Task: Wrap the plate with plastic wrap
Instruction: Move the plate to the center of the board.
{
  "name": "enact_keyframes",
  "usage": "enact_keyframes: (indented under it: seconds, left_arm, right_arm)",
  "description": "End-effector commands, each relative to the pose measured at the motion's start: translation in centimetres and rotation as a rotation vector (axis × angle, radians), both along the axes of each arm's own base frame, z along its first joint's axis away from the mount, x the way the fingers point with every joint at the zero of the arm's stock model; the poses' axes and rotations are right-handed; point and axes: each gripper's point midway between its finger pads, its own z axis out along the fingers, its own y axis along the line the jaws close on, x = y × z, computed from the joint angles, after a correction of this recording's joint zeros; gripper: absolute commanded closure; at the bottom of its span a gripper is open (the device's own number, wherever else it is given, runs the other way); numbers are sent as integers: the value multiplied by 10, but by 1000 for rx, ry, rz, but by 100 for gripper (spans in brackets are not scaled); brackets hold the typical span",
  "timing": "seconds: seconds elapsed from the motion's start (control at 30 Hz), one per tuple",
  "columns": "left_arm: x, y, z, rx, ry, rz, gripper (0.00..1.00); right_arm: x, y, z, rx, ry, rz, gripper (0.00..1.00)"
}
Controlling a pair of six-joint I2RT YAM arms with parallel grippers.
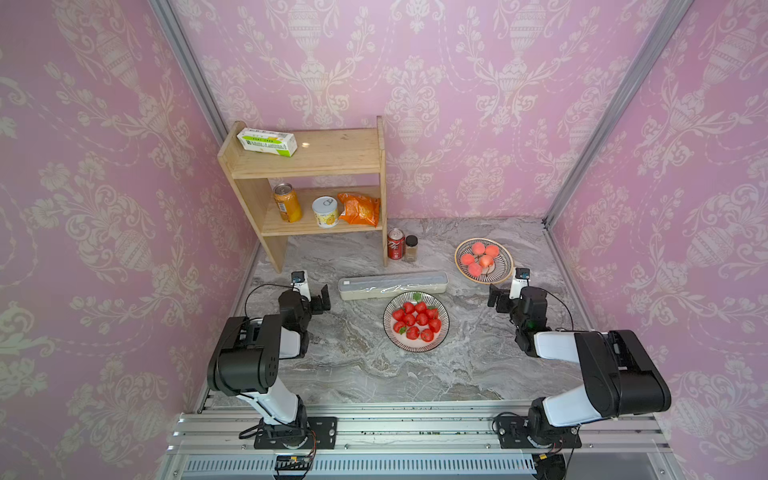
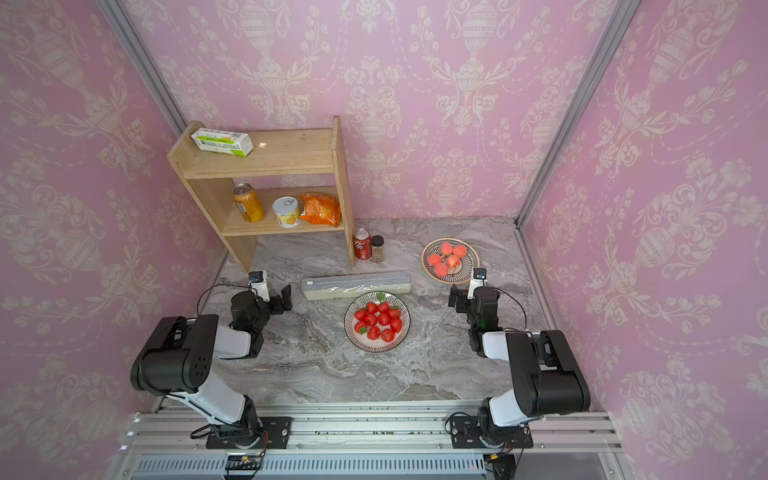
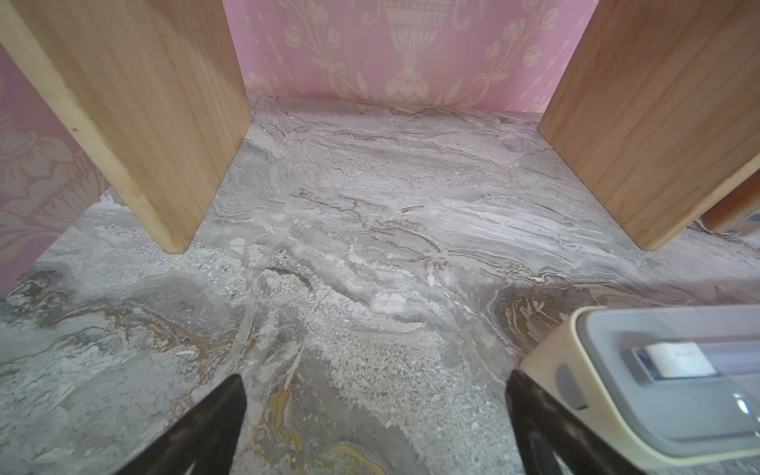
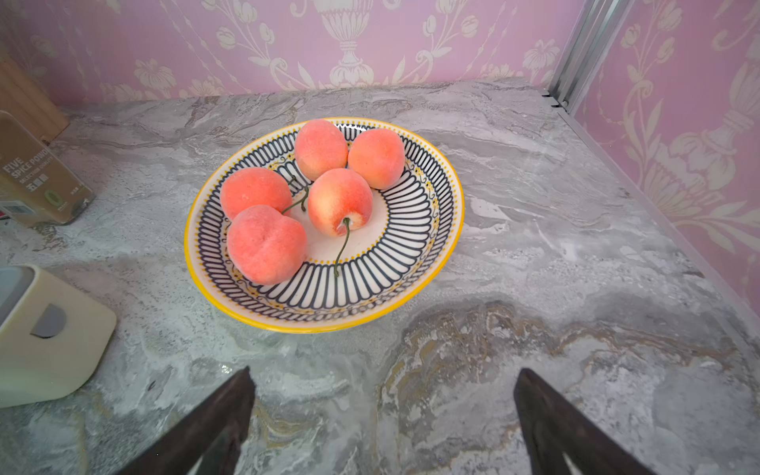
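Standing here I count two arms, each ending in one tool, and two patterned plates on the marble desk (image 1: 353, 365). The strawberry plate (image 1: 415, 345) holds about ten strawberries (image 1: 420, 319). The peach plate (image 4: 411, 255), behind it and to the right, holds five peaches (image 4: 266, 244).

There is one plastic wrap (image 1: 392, 285), in its long cream box with a grey see-through top. It lies flat just behind the strawberry plate, so near the rim that I can't tell whether they touch. Its long axis runs side to side across the desk, one end pointing toward each tool.

The left tool (image 1: 324, 297) hangs to the left of the strawberry plate, just off the box's left end, with its jaws spread wide and nothing between them. The right tool (image 4: 382, 374), to the plate's right, is equally wide apart and empty.

Further behind the strawberry plate stand one red can (image 1: 395, 244) and one spice jar (image 1: 411, 248). Beside them is a wooden shelf (image 1: 316, 166) carrying one green-and-white carton (image 1: 267, 142), one orange can (image 1: 286, 203), one white tin (image 1: 325, 212) and one orange bag (image 1: 359, 209).
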Motion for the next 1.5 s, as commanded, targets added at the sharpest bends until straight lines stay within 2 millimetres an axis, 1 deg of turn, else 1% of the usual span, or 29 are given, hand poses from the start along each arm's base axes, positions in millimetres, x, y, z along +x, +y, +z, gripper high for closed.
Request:
enact_keyframes:
  seconds: [0.0, 0.23, 0.33, 0.4, 0.57, 0.67, 0.77, 0.87, 0.97, 1.0, 1.03, 1.1, 1.17, 1.27, 1.33, 1.4, 1.47]
  left_arm:
    - [1, -9, 3, 19, -16, -63, 1]
    - [1, -10, 4, 18, -20, -69, 1]
    - [1, 8, 2, 22, -5, 37, 1]
    - [-1, 14, 3, 22, -16, 74, 1]
    - [-1, 16, 3, 24, -14, 87, 1]
    - [-7, 20, 7, 22, -47, 120, 1]
    - [-20, 29, 24, 29, -111, 175, 1]
    - [-25, 34, 45, 33, -115, 212, 1]
    - [-24, 45, 82, -23, -123, 295, 1]
    - [-24, 45, 97, -64, -135, 305, 1]
    - [-24, 44, 110, -122, -131, 313, 1]
    - [-25, 37, 124, -251, -78, 322, 1]
    - [-28, 19, 126, -384, -3, 272, 1]
    - [-41, -14, 121, -547, 109, 165, 1]
    - [-54, -33, 116, -635, 156, 111, 1]
    - [-70, -49, 106, -667, 205, 82, 1]
    - [-86, -65, 99, -662, 255, 43, 1]
  right_arm:
    - [5, 3, 6, -12, -18, 15, 0]
    - [6, 3, 6, -12, -17, 15, 0]
    - [5, 3, 6, -12, -17, 15, 0]
    - [5, 3, 6, -12, -18, 15, 0]
    - [5, 4, 6, -9, -17, 17, 0]
    - [7, 6, 11, -5, -12, 37, 0]
    - [8, 9, 22, 6, 66, 49, 0]
    - [1, 19, 42, 51, 142, 95, 0]
    - [-15, 27, 59, 141, 213, 94, 0]
    - [-21, 31, 64, 179, 236, 97, 0]
    - [-28, 36, 69, 223, 262, 107, 0]
    - [-41, 50, 76, 289, 295, 151, 0]
    - [-56, 60, 78, 342, 334, 162, 0]
    - [-75, 79, 80, 409, 366, 227, 0]
    - [-85, 92, 77, 462, 396, 259, 0]
    - [-93, 106, 72, 506, 434, 296, 0]
    - [-100, 122, 64, 528, 482, 331, 0]
